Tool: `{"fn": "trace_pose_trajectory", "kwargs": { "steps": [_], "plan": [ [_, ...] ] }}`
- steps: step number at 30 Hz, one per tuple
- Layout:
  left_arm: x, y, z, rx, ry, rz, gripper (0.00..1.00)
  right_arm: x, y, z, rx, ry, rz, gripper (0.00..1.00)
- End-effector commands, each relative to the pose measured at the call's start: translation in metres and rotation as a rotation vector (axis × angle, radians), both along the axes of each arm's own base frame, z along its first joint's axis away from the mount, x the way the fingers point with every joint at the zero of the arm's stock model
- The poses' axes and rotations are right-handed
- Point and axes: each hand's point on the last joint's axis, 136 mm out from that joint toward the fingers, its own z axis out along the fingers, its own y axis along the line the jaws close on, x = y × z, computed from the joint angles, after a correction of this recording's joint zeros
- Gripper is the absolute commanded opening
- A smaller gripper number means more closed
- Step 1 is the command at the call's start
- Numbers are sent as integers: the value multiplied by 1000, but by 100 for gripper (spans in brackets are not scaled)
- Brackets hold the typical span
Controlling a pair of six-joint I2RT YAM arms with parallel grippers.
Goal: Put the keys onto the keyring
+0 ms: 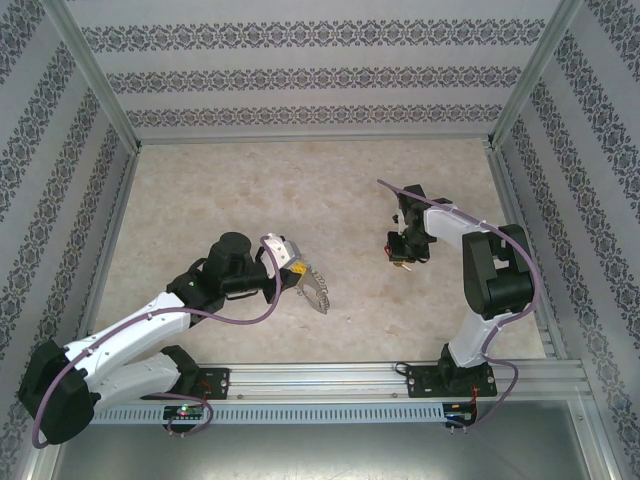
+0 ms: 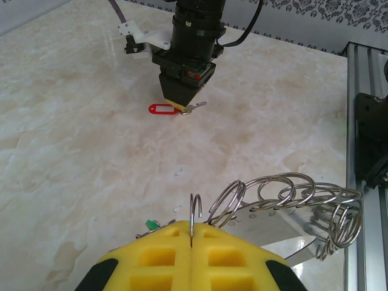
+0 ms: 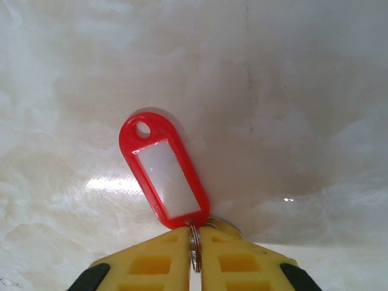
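Note:
My left gripper [image 2: 193, 233] is shut, its yellow fingers pinching a thin wire loop of the keyring [image 2: 291, 194], a cluster of silvery rings on a metal piece trailing off to the right. In the top view that gripper [image 1: 298, 272] sits left of centre with the keyring [image 1: 316, 296] hanging from it. A green key head [image 2: 151, 225] peeks out beside the left finger. My right gripper [image 3: 195, 239] is part open around the small split ring of the red key [image 3: 163, 176], whose tag lies flat on the table. From above, the right gripper [image 1: 400, 255] points down at centre right.
The marble table top [image 1: 250, 190] is walled by patterned panels [image 1: 300, 75] and aluminium posts. An aluminium rail [image 1: 400, 378] carrying both arm bases runs along the near edge, seen in the left wrist view as the rail [image 2: 364, 91] at the right.

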Motion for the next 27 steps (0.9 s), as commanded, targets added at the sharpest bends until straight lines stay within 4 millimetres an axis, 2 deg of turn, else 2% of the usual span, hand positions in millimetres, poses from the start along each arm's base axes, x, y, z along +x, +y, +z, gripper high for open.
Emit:
{"fn": "trace_pose_trajectory", "kwargs": {
  "steps": [1,8,27],
  "plan": [
    [3,-2,8,-26,-8,5,0,-2,0,0,-27,14,16,13],
    [3,-2,8,-27,-7,6,0,1,-1,2,-32,4,13,16],
    [3,-3,9,-26,-7,3,0,5,0,-1,-36,4,8,13]
  ]
}}
